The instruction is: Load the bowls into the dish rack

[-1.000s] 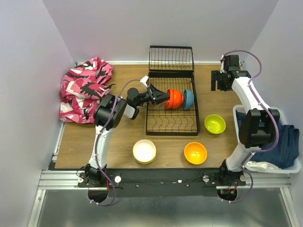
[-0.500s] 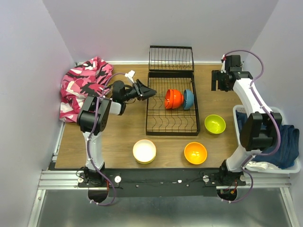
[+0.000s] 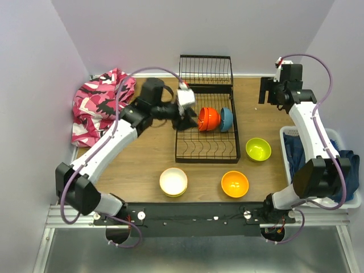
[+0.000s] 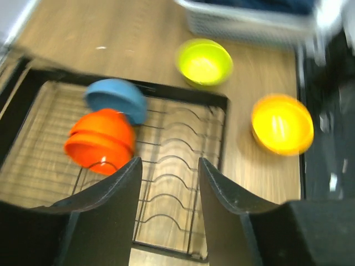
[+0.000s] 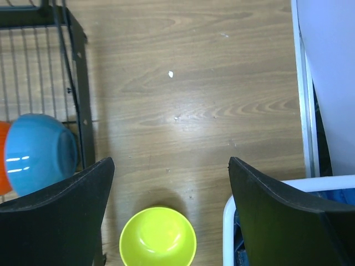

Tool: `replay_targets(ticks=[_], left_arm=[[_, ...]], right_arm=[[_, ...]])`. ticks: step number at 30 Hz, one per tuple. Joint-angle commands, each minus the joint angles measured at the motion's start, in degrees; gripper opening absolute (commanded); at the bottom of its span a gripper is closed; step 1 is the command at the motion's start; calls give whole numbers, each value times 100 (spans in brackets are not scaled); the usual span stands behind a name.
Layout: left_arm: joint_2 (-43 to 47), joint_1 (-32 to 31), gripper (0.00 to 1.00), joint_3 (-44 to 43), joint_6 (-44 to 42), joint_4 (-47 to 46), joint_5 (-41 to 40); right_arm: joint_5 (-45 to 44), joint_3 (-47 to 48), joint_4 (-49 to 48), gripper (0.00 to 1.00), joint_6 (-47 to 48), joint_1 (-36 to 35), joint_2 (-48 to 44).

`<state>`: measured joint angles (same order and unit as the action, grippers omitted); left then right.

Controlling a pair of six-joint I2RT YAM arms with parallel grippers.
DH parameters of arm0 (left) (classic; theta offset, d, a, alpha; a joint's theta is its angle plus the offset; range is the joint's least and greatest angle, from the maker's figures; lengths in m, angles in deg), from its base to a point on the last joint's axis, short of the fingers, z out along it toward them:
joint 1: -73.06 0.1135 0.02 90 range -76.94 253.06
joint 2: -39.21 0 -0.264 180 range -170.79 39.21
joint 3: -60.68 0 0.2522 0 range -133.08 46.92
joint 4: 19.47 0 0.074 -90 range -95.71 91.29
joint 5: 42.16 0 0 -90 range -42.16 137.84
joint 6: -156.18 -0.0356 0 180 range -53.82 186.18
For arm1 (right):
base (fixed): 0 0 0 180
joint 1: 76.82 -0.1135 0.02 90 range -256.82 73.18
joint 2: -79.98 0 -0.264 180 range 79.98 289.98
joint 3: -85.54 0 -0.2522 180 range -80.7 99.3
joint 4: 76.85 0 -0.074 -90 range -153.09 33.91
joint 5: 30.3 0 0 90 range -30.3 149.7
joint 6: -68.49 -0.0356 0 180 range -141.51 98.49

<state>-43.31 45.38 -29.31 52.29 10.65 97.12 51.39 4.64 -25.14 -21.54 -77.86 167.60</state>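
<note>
Both outstretched and empty: left gripper [image 3: 190, 120] half-open over dish rack's [image 3: 205, 151] left edge, right gripper [image 5: 171, 162] wide-open near table's [image 3: 148, 165] far-right corner.

Robot lab cell, white walls [image 3: 199, 28], aluminium rail [image 3: 71, 217]

The left arm [image 3: 114, 142] stretched far forward, the left gripper [image 4: 169, 166] parted and empty (tilted downward). The right gripper [image 5: 171, 166] hung wide open, facing down.
</note>
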Motion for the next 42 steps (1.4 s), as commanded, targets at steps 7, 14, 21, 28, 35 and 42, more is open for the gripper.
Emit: replay_targets(ticks=[7, 14, 21, 28, 35, 42], left_arm=[[-334, -3048, 57, 108, -3154, 2232, -2483], [-1387, -3885, 57, -164, -3278, 1985, -2748], [-2013, -4377, 53, -498, -3270, 1897, -2581], [-2417, -4597, 47, -691, -3137, 1748, -2537], [-2637, -4694, 44, -560, -3155, 1687, -2476], [-2664, -4703, 37, -376, -3120, 1519, -2440]], right_arm=[[419, -193, -323, 94, 57, 7, -1237], [507, -43, -148, 96, -155, 78, -1782], [454, -342, -95, 97, -102, 262, -2134], [471, -387, -60, 97, -146, 262, -2178], [480, -343, -69, 97, -181, 271, -2117], [489, -395, -113, 97, -234, 341, -2073]])
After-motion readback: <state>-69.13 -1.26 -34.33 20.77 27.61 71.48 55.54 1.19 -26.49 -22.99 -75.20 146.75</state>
